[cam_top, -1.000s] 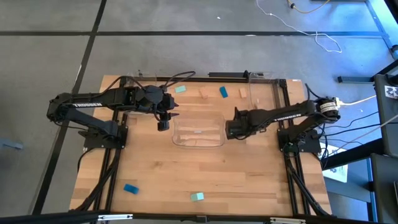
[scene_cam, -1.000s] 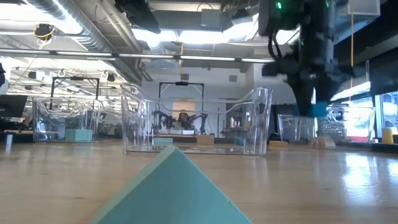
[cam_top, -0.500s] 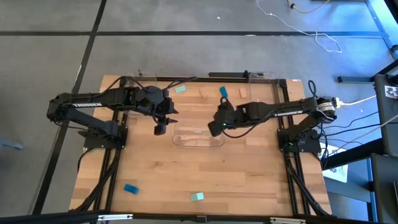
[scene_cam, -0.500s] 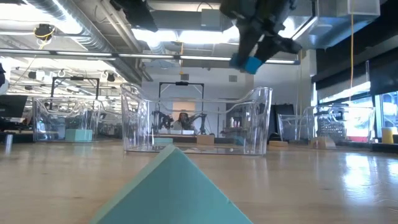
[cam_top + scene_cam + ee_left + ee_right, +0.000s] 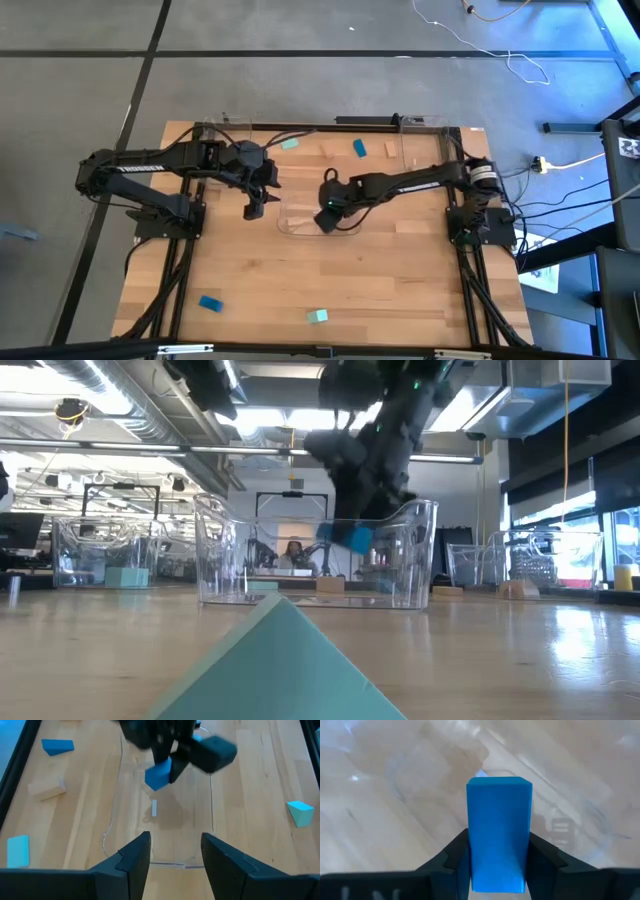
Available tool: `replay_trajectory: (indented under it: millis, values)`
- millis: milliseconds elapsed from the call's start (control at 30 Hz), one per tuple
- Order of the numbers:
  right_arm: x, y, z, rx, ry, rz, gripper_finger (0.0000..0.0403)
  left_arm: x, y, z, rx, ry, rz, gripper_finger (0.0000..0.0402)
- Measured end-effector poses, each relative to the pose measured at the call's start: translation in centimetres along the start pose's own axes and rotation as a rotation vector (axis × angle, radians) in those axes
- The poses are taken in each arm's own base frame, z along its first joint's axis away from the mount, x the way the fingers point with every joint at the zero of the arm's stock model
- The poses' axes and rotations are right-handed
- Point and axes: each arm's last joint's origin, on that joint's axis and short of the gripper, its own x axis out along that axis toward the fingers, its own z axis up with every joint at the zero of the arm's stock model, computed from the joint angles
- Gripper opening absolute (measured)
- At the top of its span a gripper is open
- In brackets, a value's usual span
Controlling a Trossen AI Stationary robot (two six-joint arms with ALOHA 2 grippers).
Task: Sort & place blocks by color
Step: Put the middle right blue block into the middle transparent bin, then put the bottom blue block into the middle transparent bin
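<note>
Right gripper (image 5: 498,865) clamped on a bright blue rectangular block (image 5: 499,846), held above the clear plastic tray (image 5: 295,225) at mid-table, still well above its floor. Left gripper (image 5: 253,209) beside the tray's left end, fingers (image 5: 132,855) apart, nothing between them. Elsewhere on the wooden table (image 5: 300,280): another blue block (image 5: 210,303) and a mint-teal block (image 5: 318,316) near the front edge; tan wooden block (image 5: 328,152) along the far edge.
</note>
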Motion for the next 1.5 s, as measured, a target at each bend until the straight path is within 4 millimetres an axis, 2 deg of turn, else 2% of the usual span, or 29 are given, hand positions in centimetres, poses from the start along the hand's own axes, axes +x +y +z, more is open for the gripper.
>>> replay_trajectory:
  millis: [167,433,567,733,967,1100,1233,1367,1500]
  values:
    - [1.7,-0.3,0.1,-0.039,0.041,-0.007,0.0131,0.0,0.0,0.0,0.000,0.001,0.000,0.0167]
    - [1.9,-0.4,0.1,-0.048,0.049,-0.004,0.0134,0.0,0.0,0.0,0.000,0.002,0.001,0.0167]
    - [1.9,-0.5,0.1,-0.019,0.049,-0.011,0.0172,0.0,0.0,0.0,0.000,0.001,0.001,0.0167]
    - [1.4,0.3,0.8,-0.019,0.058,0.014,0.0187,0.0,0.0,0.0,0.000,0.002,0.001,0.0167]
    - [-1.3,2.5,3.3,-0.103,-0.048,0.096,0.0185,-0.1,0.0,-0.1,0.000,0.010,0.001,0.0167]
    - [-3.0,4.0,4.4,-0.261,-0.133,0.155,0.0185,-1.1,-0.1,-0.9,-0.021,0.045,0.000,0.0167]
    - [-3.1,4.7,4.6,-0.366,-0.201,0.198,0.0184,-2.6,-0.2,-1.5,-0.056,0.045,-0.002,0.0167]
    - [-1.8,4.5,4.5,-0.384,-0.232,0.210,0.0183,-4.5,-0.5,-2.0,-0.067,0.002,-0.014,0.0167]
    - [0.8,4.2,3.7,-0.444,-0.209,0.249,0.0183,-6.4,-0.8,-2.4,-0.057,-0.061,-0.026,0.0167]
